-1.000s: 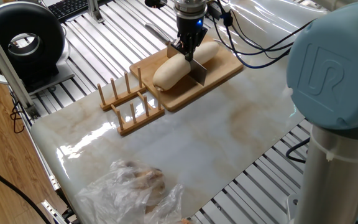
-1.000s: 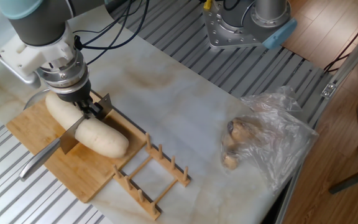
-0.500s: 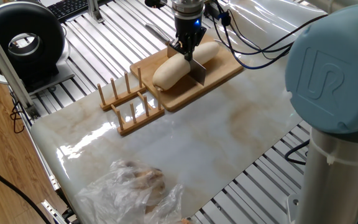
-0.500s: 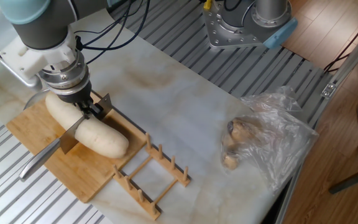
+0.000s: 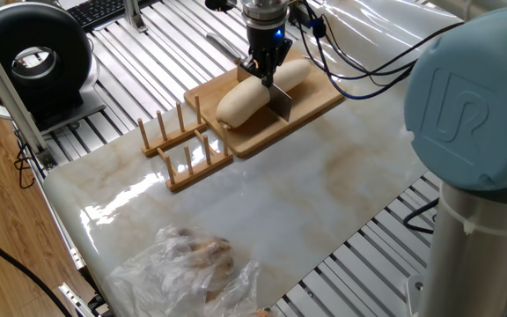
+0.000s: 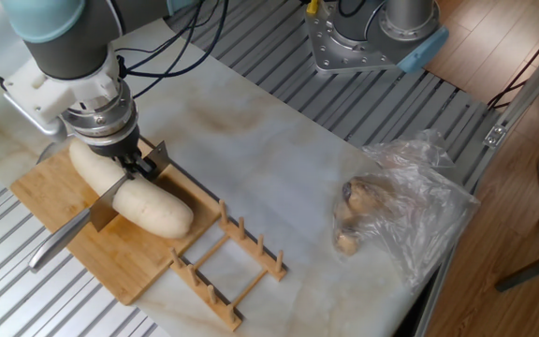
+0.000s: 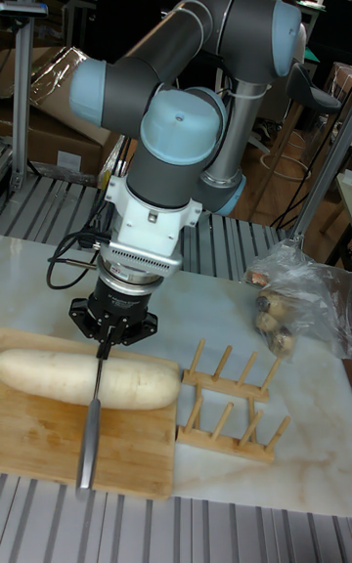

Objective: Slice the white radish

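The white radish [image 5: 240, 101] [image 6: 155, 210] [image 7: 49, 374] lies lengthwise on the wooden board [image 5: 317, 104] [image 6: 120, 267] [image 7: 39, 451]. My gripper [image 5: 262, 69] [image 6: 135, 163] [image 7: 102, 346] hangs straight above its middle, shut on a knife [image 5: 280, 102] [image 6: 110, 198] [image 7: 90, 436]. The blade stands crosswise, sunk into the radish about halfway along, and the metal handle sticks out past the board's edge. I cannot tell whether the root is cut through into two pieces.
A wooden peg rack [image 5: 183, 145] [image 6: 227, 267] [image 7: 225, 407] stands right beside the board. A clear plastic bag [image 5: 192, 264] [image 6: 391, 206] [image 7: 293, 304] with brownish contents lies at the far end of the marble top. Slatted metal rails surround the slab.
The arm's upper links have shifted very slightly. The knife, gripper and radish stand practically where they were.
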{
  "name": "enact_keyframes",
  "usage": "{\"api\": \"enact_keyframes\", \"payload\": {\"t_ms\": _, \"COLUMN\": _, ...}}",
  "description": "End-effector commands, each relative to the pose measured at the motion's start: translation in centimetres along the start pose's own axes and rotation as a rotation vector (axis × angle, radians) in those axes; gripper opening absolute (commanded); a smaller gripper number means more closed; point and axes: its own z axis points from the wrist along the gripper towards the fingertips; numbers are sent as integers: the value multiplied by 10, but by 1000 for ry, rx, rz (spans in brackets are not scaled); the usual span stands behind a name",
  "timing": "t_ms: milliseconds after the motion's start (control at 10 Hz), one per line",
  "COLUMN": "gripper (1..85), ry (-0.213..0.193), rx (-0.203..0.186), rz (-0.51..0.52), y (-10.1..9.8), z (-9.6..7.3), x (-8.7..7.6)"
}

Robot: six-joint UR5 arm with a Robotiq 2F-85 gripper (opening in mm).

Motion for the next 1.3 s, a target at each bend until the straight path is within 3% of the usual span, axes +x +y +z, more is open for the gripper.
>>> {"api": "enact_keyframes", "payload": {"t_ms": 0, "gripper": 13, "ry": 3, "rx": -51, "rz": -10, "y": 5, "z": -4, "x": 3}}
{"api": "enact_keyframes", "payload": {"t_ms": 600, "gripper": 13, "ry": -18, "rx": -74, "rz": -3, "y": 12, "z": 1, "x": -2}}
{"api": "enact_keyframes", "payload": {"t_ms": 1200, "gripper": 13, "ry": -13, "rx": -77, "rz": -7, "y": 10, "z": 2, "x": 2}}
